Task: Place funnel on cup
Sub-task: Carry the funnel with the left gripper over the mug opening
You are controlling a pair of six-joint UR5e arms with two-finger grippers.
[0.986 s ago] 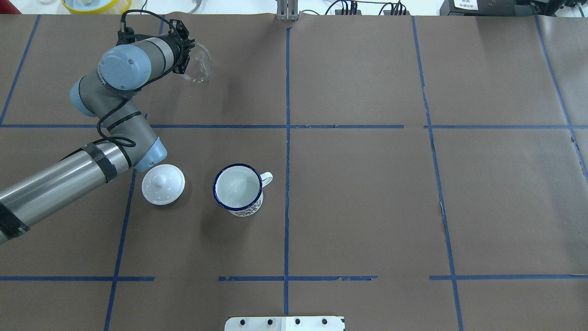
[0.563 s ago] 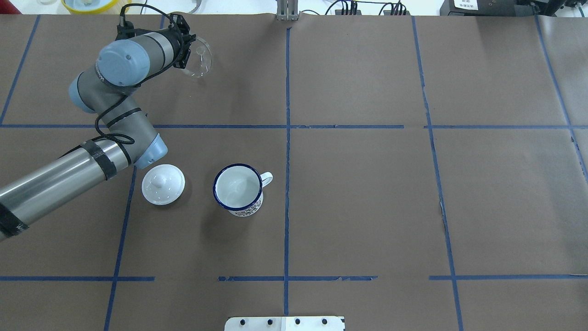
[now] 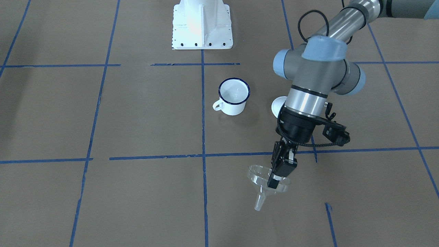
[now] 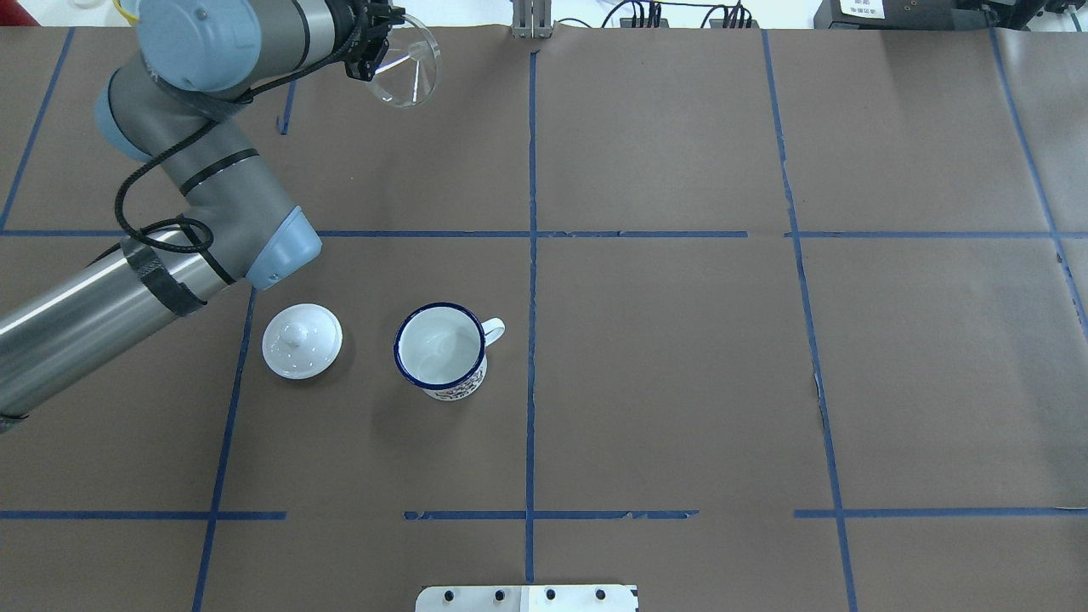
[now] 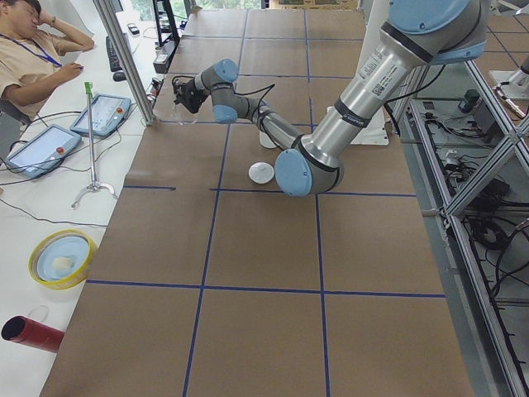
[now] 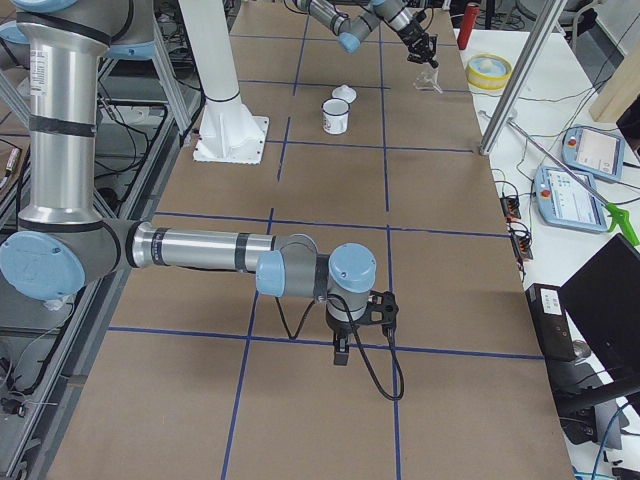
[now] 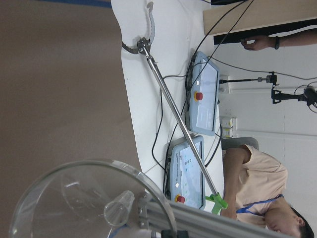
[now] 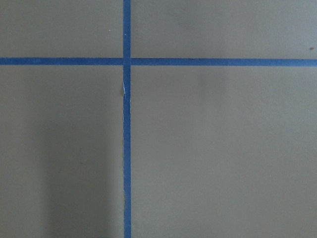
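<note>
Our left claw (image 3: 273,181) — clamped on the funnel (image 3: 259,181) — has raised it higher, far-left. Now we carry it to the cup (image 3: 234,97).

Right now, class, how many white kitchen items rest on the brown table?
2. The cup stands beside the centre tape line; the knobbed lid lies apart from it, on the robot's left. No others show in any view.

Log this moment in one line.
left tool: shut on funnel, in air | cup: upright, empty | funnel not yet on cup | right tool: open, empty, in air
</note>
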